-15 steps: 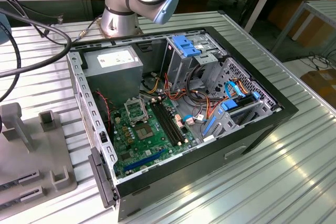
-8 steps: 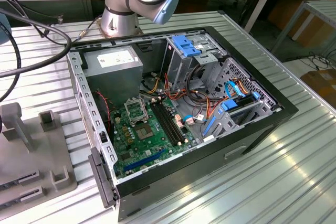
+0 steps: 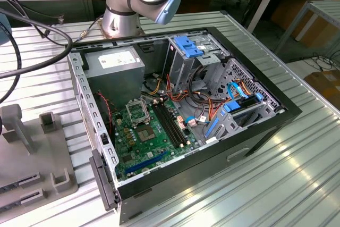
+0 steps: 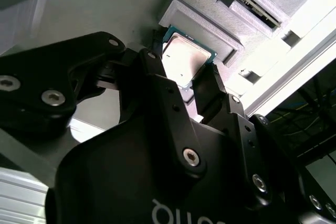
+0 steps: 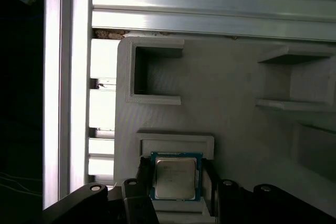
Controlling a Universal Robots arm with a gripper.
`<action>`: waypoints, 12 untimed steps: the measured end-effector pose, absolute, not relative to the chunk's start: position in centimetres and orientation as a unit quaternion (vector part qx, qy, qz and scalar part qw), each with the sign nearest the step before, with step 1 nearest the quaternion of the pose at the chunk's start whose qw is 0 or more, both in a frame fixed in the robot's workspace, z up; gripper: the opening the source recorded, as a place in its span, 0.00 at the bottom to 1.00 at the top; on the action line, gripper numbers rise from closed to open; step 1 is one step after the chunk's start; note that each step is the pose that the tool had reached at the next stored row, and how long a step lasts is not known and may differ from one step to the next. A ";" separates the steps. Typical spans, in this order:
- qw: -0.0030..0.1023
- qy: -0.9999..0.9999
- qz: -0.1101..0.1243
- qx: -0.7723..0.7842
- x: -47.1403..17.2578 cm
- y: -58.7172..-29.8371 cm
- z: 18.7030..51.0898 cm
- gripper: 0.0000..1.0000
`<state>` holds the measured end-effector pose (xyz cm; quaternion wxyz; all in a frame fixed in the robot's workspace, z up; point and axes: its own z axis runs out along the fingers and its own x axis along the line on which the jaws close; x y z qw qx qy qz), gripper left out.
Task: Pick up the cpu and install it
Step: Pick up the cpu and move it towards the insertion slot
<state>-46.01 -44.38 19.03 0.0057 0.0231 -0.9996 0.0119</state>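
Small flat square silvery-grey cpu (image 5: pixel 176 178) sits flat in a recess of the pale grey plastic fixture (image 5: pixel 236 103) on the ribbed aluminium surface (image 5: pixel 210 9). Black gripper (image 5: pixel 175 182) is directly over it. Jaws appear closed on two opposite edges, with the chip centred between them.

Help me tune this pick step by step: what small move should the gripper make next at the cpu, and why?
Probably a short, straight lift away from the grey holder, once the grip is confirmed. The gripper straddles the cpu, which lies flat in the holder's recess beside a raised wall, so sliding sideways could catch.
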 end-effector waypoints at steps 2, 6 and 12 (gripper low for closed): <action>0.006 -1.000 0.012 0.021 -46.0 -44.4 19.0 0.50; 0.006 -1.000 0.012 0.021 -46.0 -44.4 19.2 0.50; 0.006 -1.000 0.012 0.021 -46.0 -44.4 19.2 0.50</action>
